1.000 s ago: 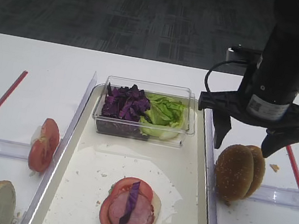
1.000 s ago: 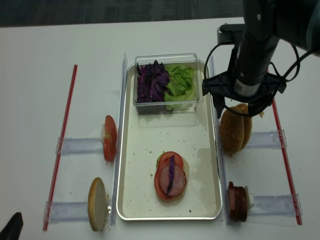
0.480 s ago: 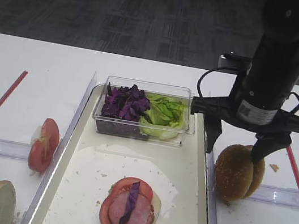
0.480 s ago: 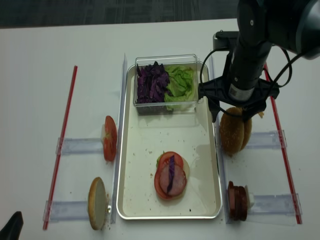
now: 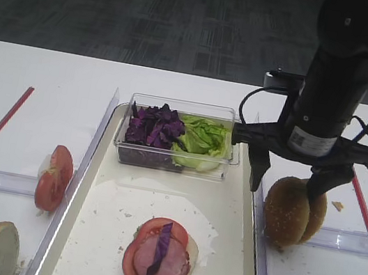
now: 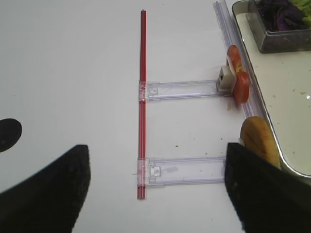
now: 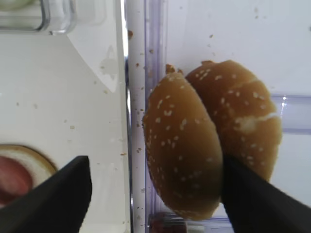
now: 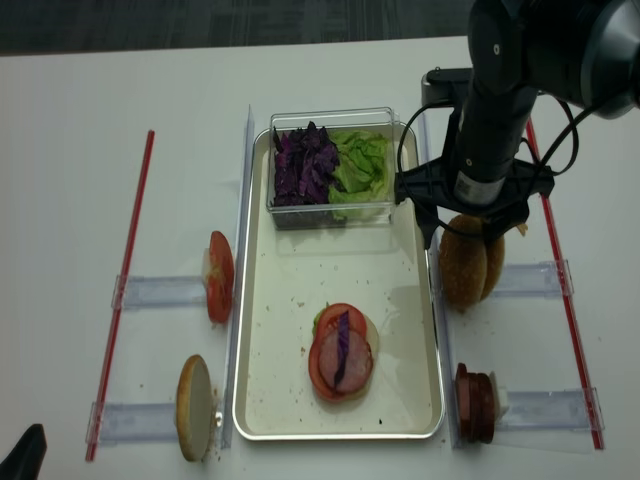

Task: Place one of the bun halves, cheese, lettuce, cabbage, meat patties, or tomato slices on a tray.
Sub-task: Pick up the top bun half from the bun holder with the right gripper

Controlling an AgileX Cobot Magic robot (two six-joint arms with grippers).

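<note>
Lowered since a second ago, the right claw (image 5: 287,189) now hangs with its two dark fingers spread wide on either side of the left bun top, where earlier it hovered higher above it.

From the front high view, two seeded bun halves (image 5: 294,210) stand on edge, leaning together in a clear holder just outside the right rim of the tray (image 5: 89,178). The claw sits directly above them, open and gripping nothing. One finger comes down on the tray side, the other between the two halves. The buns' flat faces run front to back, so the fingers would close across the left half only.

From the right wrist view, the nearer bun top (image 7: 182,153) overlaps the one with a pale bare patch (image 7: 240,116). Only the nearer one lies between the open fingers, which have not yet touched it.

From the left wrist view, the left claw (image 6: 155,187) is open over bare white bench, well apart from the tray and the tomato slices (image 6: 238,80).

From the overhead view, the right arm is plainly the nearer. The tray holds a clear box (image 8: 333,165) of cabbage (image 8: 302,162) and lettuce (image 8: 362,165) at its far end and a stacked filling (image 8: 341,352) toward the near end, with bare crumbed surface between.
</note>
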